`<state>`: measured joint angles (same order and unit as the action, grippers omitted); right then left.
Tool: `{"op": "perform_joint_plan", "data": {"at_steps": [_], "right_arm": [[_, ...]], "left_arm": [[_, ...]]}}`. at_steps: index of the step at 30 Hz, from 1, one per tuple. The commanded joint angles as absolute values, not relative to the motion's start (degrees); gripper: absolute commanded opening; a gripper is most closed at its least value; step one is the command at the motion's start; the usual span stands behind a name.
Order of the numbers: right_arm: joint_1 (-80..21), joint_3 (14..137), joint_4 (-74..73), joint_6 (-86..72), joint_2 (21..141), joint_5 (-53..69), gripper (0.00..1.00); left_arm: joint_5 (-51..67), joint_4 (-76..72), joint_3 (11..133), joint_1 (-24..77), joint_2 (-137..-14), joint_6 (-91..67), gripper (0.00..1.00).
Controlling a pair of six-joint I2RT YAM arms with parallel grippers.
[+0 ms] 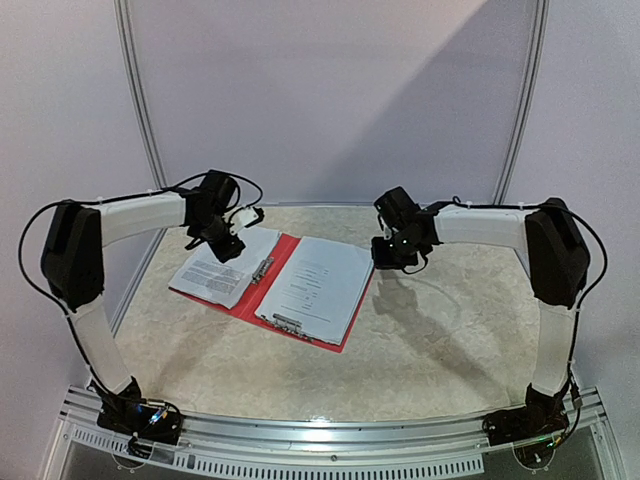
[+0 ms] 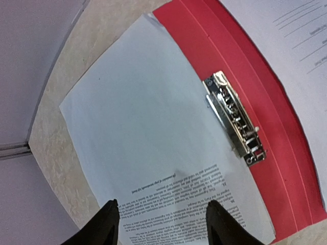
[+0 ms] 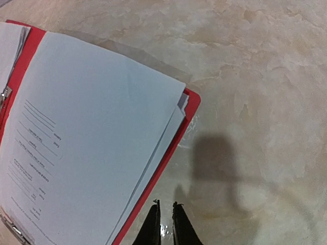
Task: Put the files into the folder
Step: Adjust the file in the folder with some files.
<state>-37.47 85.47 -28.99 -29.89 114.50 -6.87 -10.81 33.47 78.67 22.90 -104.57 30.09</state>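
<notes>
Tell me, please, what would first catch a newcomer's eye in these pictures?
The open red folder stands out first, flat at the middle of the marbled table. White printed sheets cover both halves, with a silver clip by the spine. The left jaws hang wide open over the left sheet; the right jaws, nearly closed, hang beside the folder's right edge.

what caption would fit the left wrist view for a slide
left claw open above a printed sheet lying beside the silver clip of the open red folder
</notes>
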Motion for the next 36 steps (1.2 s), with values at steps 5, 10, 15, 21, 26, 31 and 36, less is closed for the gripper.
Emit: {"op": "perform_joint_plan", "data": {"at_steps": [5,10,15,21,26,31,36], "right_arm": [[-37.6,90.5,-31.5,-28.0,122.4,-9.5,0.0],[-37.6,90.5,-30.1,-27.8,123.8,-7.7,0.0],[-37.7,90.6,-29.3,-28.0,125.3,-7.1,0.0],[-37.7,91.1,-29.1,-27.9,126.2,-6.6,0.0],[-38.0,92.3,-30.7,-27.8,126.3,-8.0,0.0],[-38.0,92.2,-31.1,-27.0,124.0,-9.5,0.0],[-38.1,92.3,-29.8,-27.4,123.2,-7.1,0.0]], "left_arm": [[-18.8,28.2,90.6,28.1,-119.9,36.7,0.54],[-19.3,25.7,92.9,30.2,-124.6,38.9,0.52],[-20.3,25.1,94.8,31.6,-127.9,40.0,0.52],[-20.1,24.2,95.1,33.0,-128.9,40.9,0.51],[-20.7,23.9,94.8,33.7,-128.8,41.2,0.51],[-19.6,24.5,95.0,34.2,-126.7,40.6,0.51],[-19.9,24.9,94.9,34.2,-127.4,40.5,0.5]]}}
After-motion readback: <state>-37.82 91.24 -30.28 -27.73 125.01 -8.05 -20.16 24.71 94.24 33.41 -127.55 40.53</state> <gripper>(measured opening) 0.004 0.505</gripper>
